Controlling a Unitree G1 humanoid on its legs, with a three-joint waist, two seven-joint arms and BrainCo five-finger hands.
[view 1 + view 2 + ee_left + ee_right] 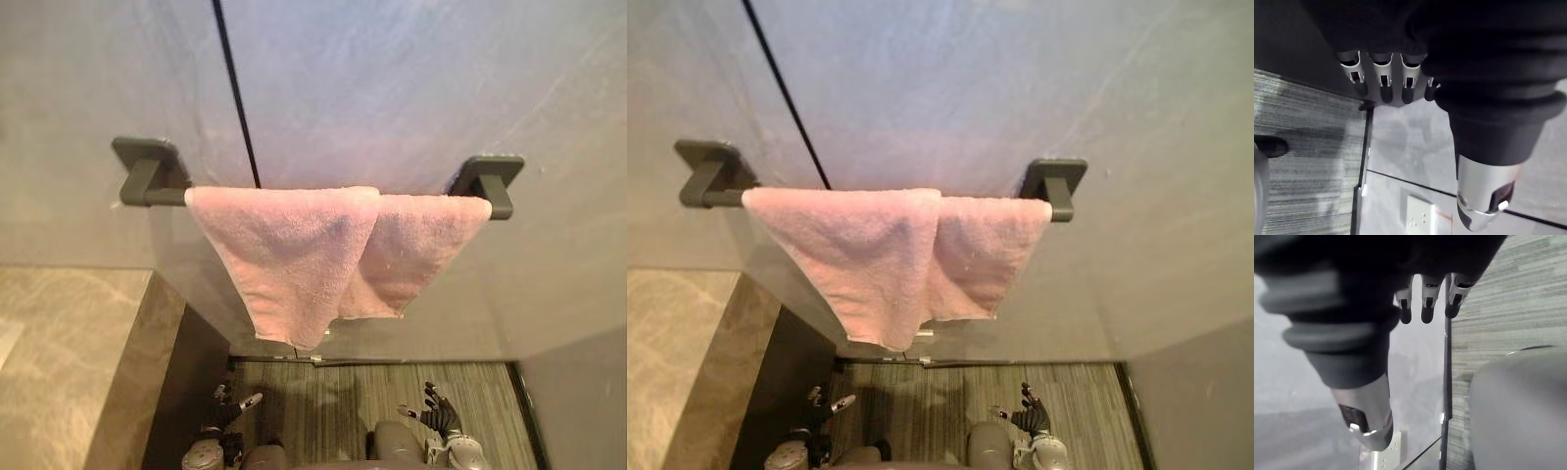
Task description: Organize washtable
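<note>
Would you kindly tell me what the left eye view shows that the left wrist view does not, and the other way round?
The left eye view brings the pink towel draped over the dark towel bar, the marble counter and the right hand. The left wrist view brings a white wall plate. Both take in the left hand, fingers straight, and the striped floor.

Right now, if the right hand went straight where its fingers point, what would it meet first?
Probably the grey wall, low by the floor; from the right hand the way there looks free, depth unclear.
</note>
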